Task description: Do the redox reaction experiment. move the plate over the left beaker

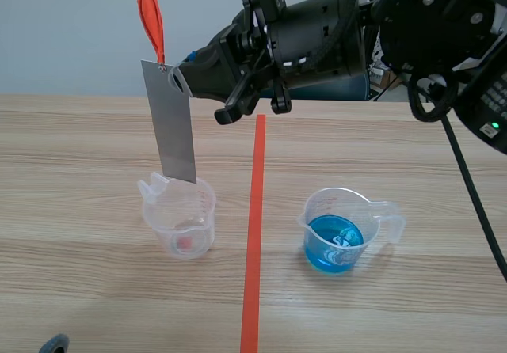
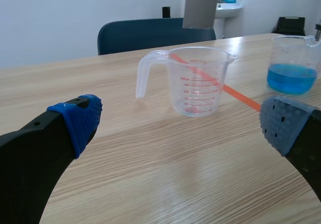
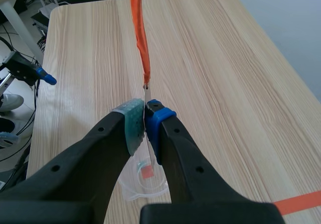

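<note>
The right hand [image 1: 181, 81] grips the plate [image 1: 176, 131] by its top and should hang it plumb beneath itself, centred over the beaker [image 1: 181, 220].

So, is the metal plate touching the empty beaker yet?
Apart. In the left wrist view the metal plate ends above the rim of the empty beaker, with the chair showing between them.

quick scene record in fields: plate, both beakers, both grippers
left beaker: clear, no liquid seen
right beaker: holds blue liquid
plate: grey, upright, hanging above left beaker, orange ribbon at top
right gripper: shut on plate's top end
left gripper: open, low over table, facing left beaker
</note>
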